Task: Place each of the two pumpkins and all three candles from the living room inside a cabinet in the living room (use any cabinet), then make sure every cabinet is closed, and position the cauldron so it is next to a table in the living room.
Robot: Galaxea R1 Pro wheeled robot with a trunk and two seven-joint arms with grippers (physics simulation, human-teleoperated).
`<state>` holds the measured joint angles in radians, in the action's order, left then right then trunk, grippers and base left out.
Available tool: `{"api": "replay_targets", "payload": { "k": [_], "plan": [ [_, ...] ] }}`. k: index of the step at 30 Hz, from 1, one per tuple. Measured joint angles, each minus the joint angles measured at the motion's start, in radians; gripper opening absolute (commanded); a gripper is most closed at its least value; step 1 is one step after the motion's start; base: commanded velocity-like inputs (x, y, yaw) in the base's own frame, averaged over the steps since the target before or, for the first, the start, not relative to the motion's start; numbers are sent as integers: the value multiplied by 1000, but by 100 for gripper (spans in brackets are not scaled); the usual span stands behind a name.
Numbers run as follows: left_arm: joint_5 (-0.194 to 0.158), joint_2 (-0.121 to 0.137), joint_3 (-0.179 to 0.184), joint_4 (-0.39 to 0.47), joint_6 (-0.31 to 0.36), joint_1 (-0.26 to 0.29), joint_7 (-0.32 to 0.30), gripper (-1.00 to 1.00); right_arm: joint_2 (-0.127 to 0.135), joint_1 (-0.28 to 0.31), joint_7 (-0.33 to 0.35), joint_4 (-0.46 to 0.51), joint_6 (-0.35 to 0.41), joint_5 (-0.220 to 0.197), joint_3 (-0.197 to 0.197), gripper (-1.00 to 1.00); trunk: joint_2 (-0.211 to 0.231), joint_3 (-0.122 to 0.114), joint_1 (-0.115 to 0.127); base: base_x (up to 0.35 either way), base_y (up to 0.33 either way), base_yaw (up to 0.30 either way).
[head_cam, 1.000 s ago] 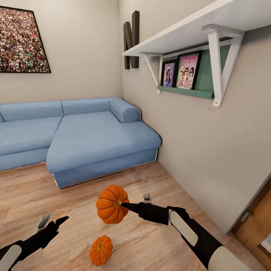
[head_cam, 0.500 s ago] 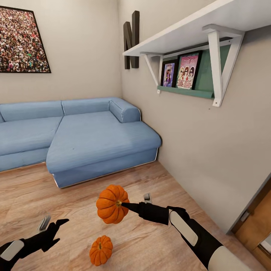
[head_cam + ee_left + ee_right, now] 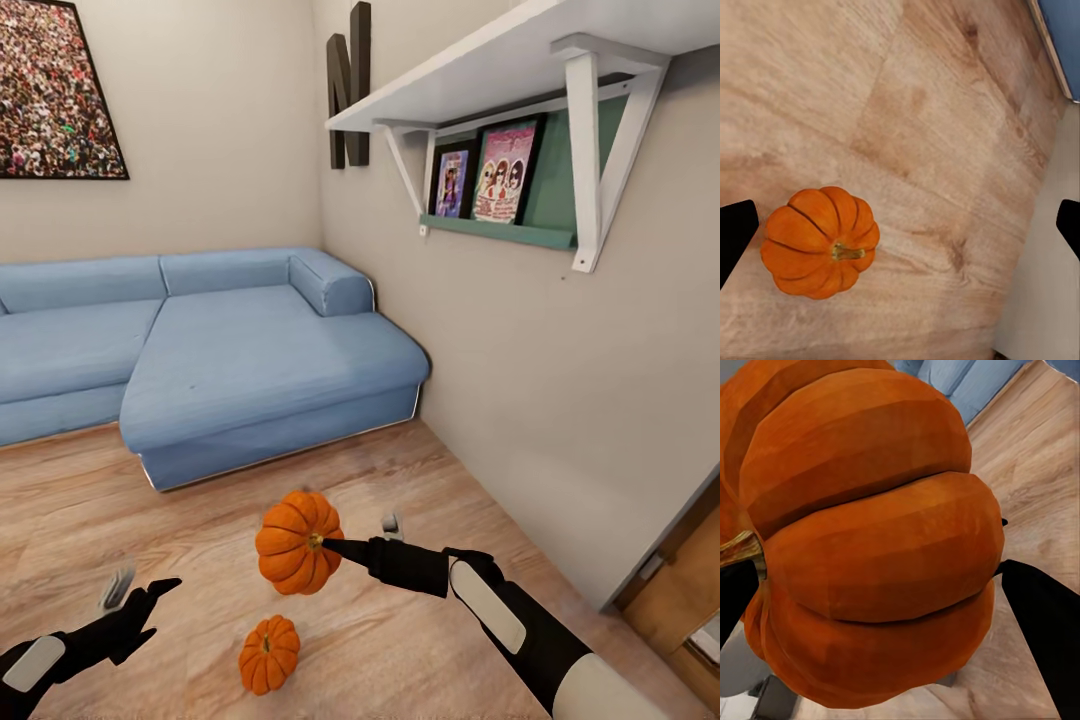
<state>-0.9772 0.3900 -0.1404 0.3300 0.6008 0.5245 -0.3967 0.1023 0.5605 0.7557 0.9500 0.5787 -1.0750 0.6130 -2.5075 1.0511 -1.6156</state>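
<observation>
Holding one pumpkin [image 3: 297, 556] aloft, right gripper [image 3: 330, 546] is clamping it; left gripper [image 3: 140, 592], jaws spread, is hovering near floor pumpkin [image 3: 268, 654]. Nothing is stowed yet.

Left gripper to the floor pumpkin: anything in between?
Nothing: head view shows bare wood floor between the open left gripper and the floor pumpkin.

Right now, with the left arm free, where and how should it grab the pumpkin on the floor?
Grip the floor pumpkin across its round ribbed body, coming down from above. It sits upright, stem pointing up, but the stem gives little hold. The left gripper is open; its fingers already sit wide to either side.
</observation>
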Motion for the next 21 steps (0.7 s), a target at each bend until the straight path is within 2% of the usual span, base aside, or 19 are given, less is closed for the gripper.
{"api": "replay_targets", "payload": {
  "k": [5, 9, 11, 12, 13, 15, 18, 21],
  "plan": [
    [2, -1, 2, 0, -9, 0, 0, 100, 0, 0, 2, 1, 3, 0, -1, -100, -1, 19, -2, 0, 0, 0],
    [6, -18, 23, 0, -55, 0, -1, 100, 1, 0, 9, 19, 10, -9, -1, -100, -2, 35, -4, 0, 0, 0],
    [6, -19, 28, 1, -59, 0, -1, 100, 1, 0, 5, 80, 17, -15, -1, -100, -3, 43, -5, 0, 0, 0],
    [5, -20, 29, 2, -60, 0, -1, 100, 1, 0, -1, 143, 20, -10, -1, -100, -3, 46, -5, 0, 0, 0],
    [5, -21, 30, 5, -60, 0, -2, 100, 0, 0, -10, 199, 43, -37, -2, -100, -3, 50, -6, 0, 0, 0],
    [6, -21, 39, 19, -61, 0, -33, 100, 0, -2, -41, 290, 75, -33, -3, -100, -4, 58, -7, 0, 0, 0],
    [8, -20, 88, 25, -63, 0, -104, 100, 1, -4, -79, 348, 94, -58, -3, -100, -4, 70, -8, 0, 0, 0],
    [11, -20, 106, 27, -63, 0, -126, 100, 3, -4, -91, 365, 98, -76, -2, -100, -5, 81, -9, 0, 0, 0]
  ]
}}
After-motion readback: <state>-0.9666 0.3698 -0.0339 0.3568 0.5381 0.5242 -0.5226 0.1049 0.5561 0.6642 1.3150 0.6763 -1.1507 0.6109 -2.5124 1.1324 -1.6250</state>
